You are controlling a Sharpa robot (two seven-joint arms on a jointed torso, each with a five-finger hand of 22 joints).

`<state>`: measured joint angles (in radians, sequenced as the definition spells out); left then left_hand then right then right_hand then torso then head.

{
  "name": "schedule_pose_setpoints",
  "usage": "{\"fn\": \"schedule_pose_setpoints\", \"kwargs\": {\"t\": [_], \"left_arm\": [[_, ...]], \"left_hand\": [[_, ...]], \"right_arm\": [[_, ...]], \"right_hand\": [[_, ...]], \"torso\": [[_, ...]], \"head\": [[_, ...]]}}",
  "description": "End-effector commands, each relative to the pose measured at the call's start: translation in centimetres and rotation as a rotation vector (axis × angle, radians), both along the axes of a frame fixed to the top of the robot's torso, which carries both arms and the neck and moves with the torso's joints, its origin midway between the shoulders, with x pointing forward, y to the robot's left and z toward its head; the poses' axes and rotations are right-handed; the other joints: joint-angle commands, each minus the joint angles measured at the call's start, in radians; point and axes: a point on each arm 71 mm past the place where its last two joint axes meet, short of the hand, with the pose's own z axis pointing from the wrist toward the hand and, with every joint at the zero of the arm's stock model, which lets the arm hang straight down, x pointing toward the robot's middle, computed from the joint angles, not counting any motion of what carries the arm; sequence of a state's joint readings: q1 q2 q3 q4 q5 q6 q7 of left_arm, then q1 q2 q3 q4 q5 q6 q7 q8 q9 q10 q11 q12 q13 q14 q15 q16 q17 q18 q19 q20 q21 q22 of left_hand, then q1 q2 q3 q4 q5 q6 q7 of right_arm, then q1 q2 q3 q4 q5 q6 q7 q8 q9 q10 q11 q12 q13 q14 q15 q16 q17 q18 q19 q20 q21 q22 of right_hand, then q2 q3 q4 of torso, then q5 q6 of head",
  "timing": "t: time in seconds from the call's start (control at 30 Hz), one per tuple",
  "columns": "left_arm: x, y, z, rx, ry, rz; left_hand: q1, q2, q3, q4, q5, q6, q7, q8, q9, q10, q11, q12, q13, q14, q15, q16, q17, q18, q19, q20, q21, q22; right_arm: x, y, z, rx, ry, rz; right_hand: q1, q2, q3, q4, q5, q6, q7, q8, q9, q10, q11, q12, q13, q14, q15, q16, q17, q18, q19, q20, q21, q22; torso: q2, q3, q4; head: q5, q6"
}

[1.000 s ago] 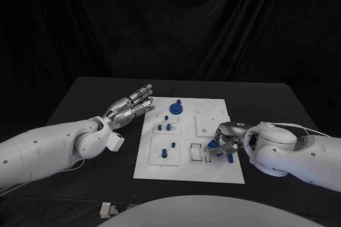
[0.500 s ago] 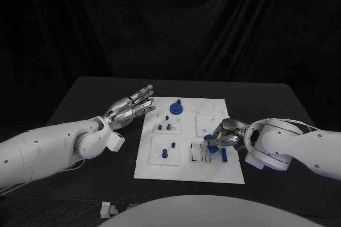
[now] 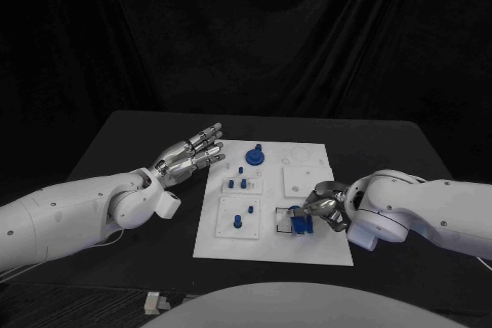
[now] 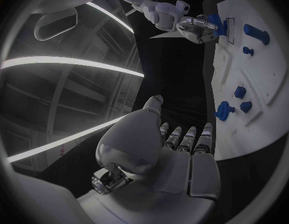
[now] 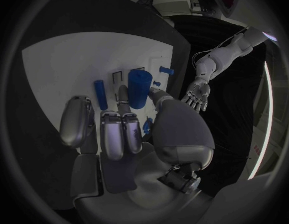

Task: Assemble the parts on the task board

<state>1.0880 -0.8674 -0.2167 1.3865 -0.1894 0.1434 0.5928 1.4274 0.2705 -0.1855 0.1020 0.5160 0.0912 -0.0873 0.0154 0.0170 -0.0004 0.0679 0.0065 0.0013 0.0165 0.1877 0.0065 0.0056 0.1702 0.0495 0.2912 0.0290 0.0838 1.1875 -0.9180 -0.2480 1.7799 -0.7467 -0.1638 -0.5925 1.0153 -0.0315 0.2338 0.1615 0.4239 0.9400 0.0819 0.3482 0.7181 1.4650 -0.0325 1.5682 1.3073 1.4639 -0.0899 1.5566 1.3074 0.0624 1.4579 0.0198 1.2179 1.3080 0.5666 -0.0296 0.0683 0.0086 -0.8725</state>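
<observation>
Since a second ago, right hand has slid inward, pinching a blue cylinder part over the task board near slots; its lower end is hidden. Left hand hovers open-fingered, empty, beside the board.

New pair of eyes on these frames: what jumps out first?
The right hand pinching a blue cylinder over the black-outlined slots at the near right of the white task board. Next, the left hand hovering flat and empty off the board's far left edge. A blue gear-like part stands near the board's far edge.
</observation>
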Motion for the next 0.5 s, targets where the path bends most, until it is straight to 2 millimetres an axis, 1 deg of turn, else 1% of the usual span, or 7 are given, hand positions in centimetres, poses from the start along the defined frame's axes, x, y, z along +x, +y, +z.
{"fn": "schedule_pose_setpoints", "kwargs": {"t": [0.03,0.13,0.17,0.27,0.3,0.4,0.5], "left_arm": [[-0.07,-0.24,0.04,-0.017,0.002,-0.009],[-0.08,-0.23,0.04,-0.017,0.002,-0.009],[-0.08,-0.22,0.04,-0.016,0.003,-0.009],[-0.08,-0.22,0.03,-0.016,0.003,-0.010],[-0.07,-0.22,0.03,-0.016,0.004,-0.010],[-0.07,-0.25,0.02,-0.017,0.005,-0.012],[-0.06,-0.28,0.01,-0.017,0.006,-0.014]], "left_hand": [[0.001,0.010,0.005,-0.001,0.004,0.001,0.005,0.005,0.001,0.000,0.004,-0.007,-0.001,-0.001,0.009,0.004,0.001,0.003,0.005,0.002,0.006,0.001],[0.001,0.010,0.005,-0.001,0.004,0.001,0.005,0.005,0.001,0.000,0.004,-0.007,-0.001,-0.001,0.009,0.004,0.001,0.003,0.005,0.002,0.006,0.001],[0.001,0.010,0.006,-0.001,0.005,0.002,0.006,0.005,0.001,0.000,0.004,-0.007,-0.001,-0.001,0.010,0.004,0.001,0.002,0.006,0.002,0.006,0.002],[0.001,0.010,0.006,-0.001,0.005,0.002,0.006,0.005,0.001,0.000,0.004,-0.007,-0.001,-0.001,0.010,0.004,0.001,0.002,0.006,0.002,0.006,0.002],[0.001,0.010,0.006,-0.001,0.005,0.002,0.006,0.005,0.001,0.000,0.004,-0.007,-0.001,-0.001,0.010,0.004,0.001,0.002,0.006,0.002,0.006,0.002],[0.001,0.010,0.006,-0.001,0.005,0.002,0.006,0.005,0.001,0.000,0.004,-0.007,-0.001,-0.001,0.010,0.004,0.001,0.002,0.006,0.002,0.006,0.002],[0.001,0.010,0.007,-0.001,0.005,0.002,0.006,0.005,0.001,0.000,0.004,-0.007,-0.001,-0.001,0.010,0.005,0.001,0.002,0.006,0.002,0.006,0.001]], "right_arm": [[-0.28,0.21,-0.35,-0.003,0.077,-0.009],[-0.20,0.47,-0.38,0.003,0.074,-0.008],[-0.18,0.54,-0.39,0.005,0.073,-0.008],[-0.16,0.74,-0.45,0.008,0.073,-0.004],[-0.18,0.80,-0.49,0.008,0.075,-0.002],[-0.25,0.97,-0.65,0.007,0.082,0.005],[-0.29,1.13,-0.85,0.005,0.090,0.012]], "right_hand": [[-0.009,0.000,0.001,0.002,-0.013,0.021,-0.035,-0.011,-0.003,0.106,0.006,0.003,0.263,0.096,0.001,-0.004,0.207,0.015,-0.009,0.000,-0.009,0.156],[-0.009,0.000,-0.002,0.002,-0.025,0.004,-0.030,-0.017,-0.005,0.106,0.010,0.003,0.263,0.095,0.005,-0.005,0.204,0.016,-0.011,0.003,-0.015,0.155],[-0.011,0.000,-0.006,0.004,-0.040,-0.017,-0.023,-0.021,-0.006,0.106,0.016,0.003,0.263,0.095,0.009,-0.005,0.204,0.017,-0.013,0.006,-0.020,0.154],[-0.010,0.000,-0.008,0.003,-0.045,-0.026,-0.021,-0.022,-0.006,0.106,0.018,0.003,0.263,0.095,0.011,-0.005,0.203,0.017,-0.013,0.008,-0.023,0.153],[-0.012,0.000,-0.011,0.005,-0.053,-0.033,-0.018,-0.021,-0.006,0.106,0.020,0.003,0.263,0.095,0.013,-0.005,0.203,0.017,-0.013,0.010,-0.024,0.153],[-0.016,0.000,-0.015,0.007,-0.062,-0.038,-0.016,-0.020,-0.006,0.106,0.022,0.003,0.263,0.094,0.015,-0.006,0.198,0.018,-0.014,0.012,-0.027,0.152],[-0.024,0.000,-0.028,0.014,-0.098,-0.055,-0.011,-0.015,-0.007,0.106,0.027,0.003,0.263,0.093,0.019,-0.008,0.194,0.019,-0.016,0.016,-0.035,0.151]], "torso": [[0.001,0.0008,0.0001],[0.001,0.0010,-0.0010],[0.001,0.0009,-0.0011],[0.001,0.0011,-0.0016],[0.001,0.0011,-0.0019],[0.001,0.0013,-0.0011],[0.001,0.0013,0.0003]], "head": [[0.000,0.000],[0.003,0.000],[0.004,0.000],[0.006,0.000],[0.006,0.000],[0.006,0.000],[0.008,0.000]]}}
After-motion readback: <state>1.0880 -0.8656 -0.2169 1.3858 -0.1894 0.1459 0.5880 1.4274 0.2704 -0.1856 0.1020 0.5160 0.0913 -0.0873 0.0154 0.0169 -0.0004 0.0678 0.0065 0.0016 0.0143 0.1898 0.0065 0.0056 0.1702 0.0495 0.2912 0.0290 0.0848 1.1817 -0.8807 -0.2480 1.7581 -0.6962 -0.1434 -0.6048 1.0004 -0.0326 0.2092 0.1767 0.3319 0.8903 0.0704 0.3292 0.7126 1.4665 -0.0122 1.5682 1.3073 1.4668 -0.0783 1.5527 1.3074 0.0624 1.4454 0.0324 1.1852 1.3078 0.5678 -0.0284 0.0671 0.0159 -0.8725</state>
